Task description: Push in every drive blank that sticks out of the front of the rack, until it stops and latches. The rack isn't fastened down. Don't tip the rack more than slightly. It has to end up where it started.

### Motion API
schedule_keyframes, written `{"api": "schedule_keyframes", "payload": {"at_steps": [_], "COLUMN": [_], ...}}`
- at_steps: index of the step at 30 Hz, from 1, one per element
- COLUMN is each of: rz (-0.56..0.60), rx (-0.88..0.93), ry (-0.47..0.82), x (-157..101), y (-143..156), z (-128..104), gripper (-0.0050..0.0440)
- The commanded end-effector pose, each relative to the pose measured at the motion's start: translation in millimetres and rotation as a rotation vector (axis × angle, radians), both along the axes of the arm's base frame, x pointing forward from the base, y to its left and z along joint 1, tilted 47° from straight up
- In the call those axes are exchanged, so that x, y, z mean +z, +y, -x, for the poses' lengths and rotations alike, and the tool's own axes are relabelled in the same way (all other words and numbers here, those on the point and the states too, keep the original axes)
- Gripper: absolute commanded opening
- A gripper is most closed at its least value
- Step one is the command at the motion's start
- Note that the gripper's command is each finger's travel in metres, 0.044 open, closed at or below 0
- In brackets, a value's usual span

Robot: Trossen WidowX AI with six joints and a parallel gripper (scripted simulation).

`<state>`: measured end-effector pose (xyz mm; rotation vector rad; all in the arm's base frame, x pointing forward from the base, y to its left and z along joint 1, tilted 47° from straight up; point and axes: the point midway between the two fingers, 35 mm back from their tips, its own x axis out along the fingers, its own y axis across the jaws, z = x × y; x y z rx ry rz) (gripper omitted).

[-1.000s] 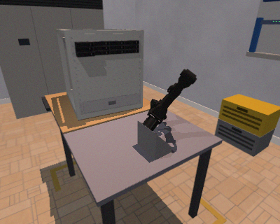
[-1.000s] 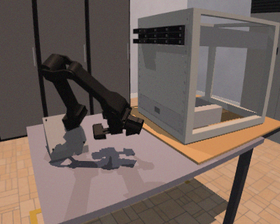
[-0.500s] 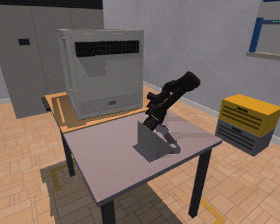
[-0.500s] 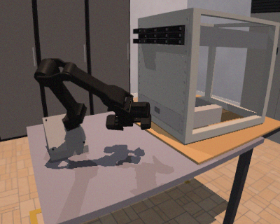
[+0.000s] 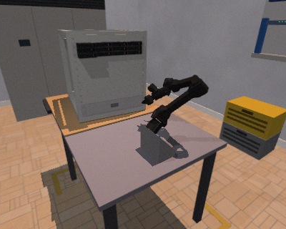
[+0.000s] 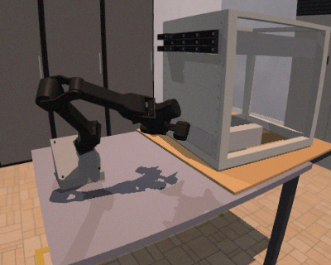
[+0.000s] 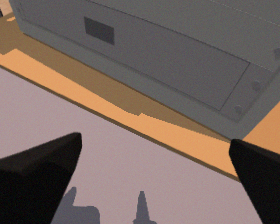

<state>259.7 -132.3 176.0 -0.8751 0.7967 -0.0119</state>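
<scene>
Pincer: one, spread wide, nothing gripped, well below the drive blanks. Rack: grey, upright (black drive blanks near its top).

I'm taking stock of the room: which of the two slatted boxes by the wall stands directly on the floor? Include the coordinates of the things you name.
The grey box (image 5: 267, 144), the lower of the two; the yellow box (image 5: 257, 111) rests on top of it.

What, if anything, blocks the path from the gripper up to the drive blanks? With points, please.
Nothing visible. The open gripper (image 5: 146, 95) (image 6: 179, 118) (image 7: 157, 143) is in front of the rack (image 5: 105, 82) (image 6: 228, 83) (image 7: 161, 65), below the drive blanks (image 5: 109, 49) (image 6: 192, 41), with no object showing between. Whether anything blocks the slots behind them, I cannot tell.
</scene>
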Motion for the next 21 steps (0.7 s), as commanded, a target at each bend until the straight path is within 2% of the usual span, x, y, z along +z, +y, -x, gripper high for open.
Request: {"api": "schedule_keyframes", "payload": {"at_steps": [1,8,10,21], "rz": [-0.045,-0.194,-0.194,-0.458], "rx": [-0.035,-0.055,-0.055,-0.040], "ry": [-0.136,-0.348,-0.348,-0.603], "x": [19.2,49.4,49.4,92.2], "y": [12.3,38.0,38.0,78.4], "z": [-15.3,-36.9,-36.9,-54.4], "gripper": [0.0440,0.0440,0.0440,0.0440]}}
